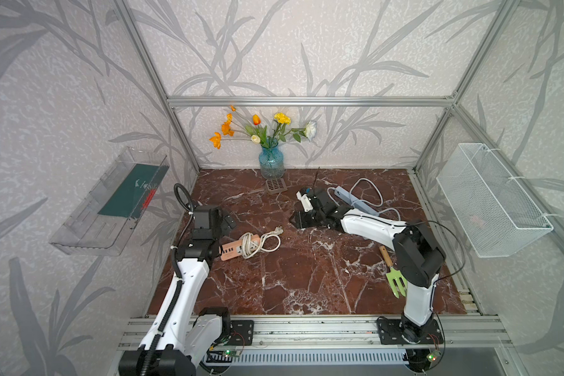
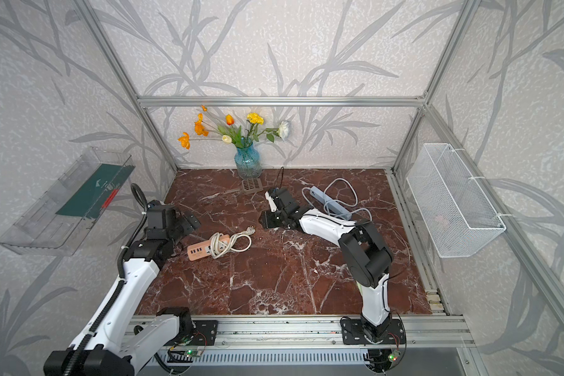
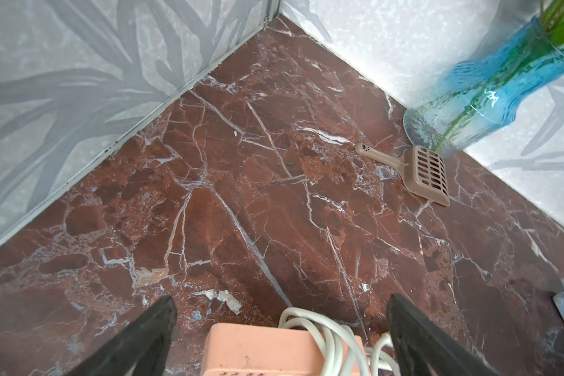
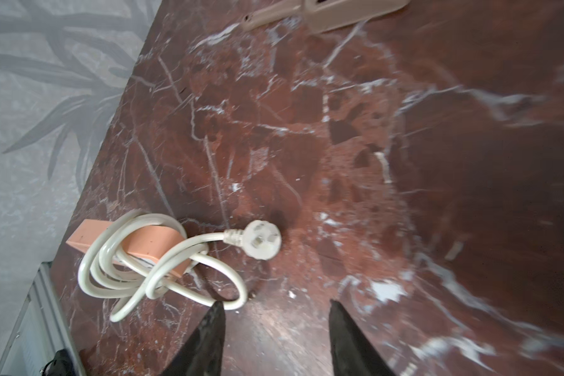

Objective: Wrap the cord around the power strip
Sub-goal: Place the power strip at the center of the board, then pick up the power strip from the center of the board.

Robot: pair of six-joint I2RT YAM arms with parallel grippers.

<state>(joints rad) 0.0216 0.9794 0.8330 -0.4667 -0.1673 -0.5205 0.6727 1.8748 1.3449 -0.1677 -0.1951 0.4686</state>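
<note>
A peach power strip (image 1: 233, 253) lies left of the table's middle, and in both top views its white cord (image 1: 253, 244) is looped in several turns around it. One loose loop spreads to the right, and the white plug (image 1: 277, 230) rests on the marble beyond it. My left gripper (image 1: 227, 222) hovers open by the strip's left end. In the left wrist view the strip (image 3: 261, 350) and cord (image 3: 323, 332) show between the wide-spread fingers (image 3: 158, 325), which touch neither. My right gripper (image 1: 298, 220) stands open and empty to the right of the plug (image 4: 262, 239), with one fingertip (image 4: 217, 312) close to the cord's loose loop (image 4: 232, 293).
A grey-blue power strip (image 1: 352, 199) with a loose cord lies at the back right, behind the right arm. A blue vase (image 1: 272, 161) of flowers and a tan scoop (image 1: 275, 185) stand at the back wall. A green garden fork (image 1: 395, 280) lies near the right arm's base.
</note>
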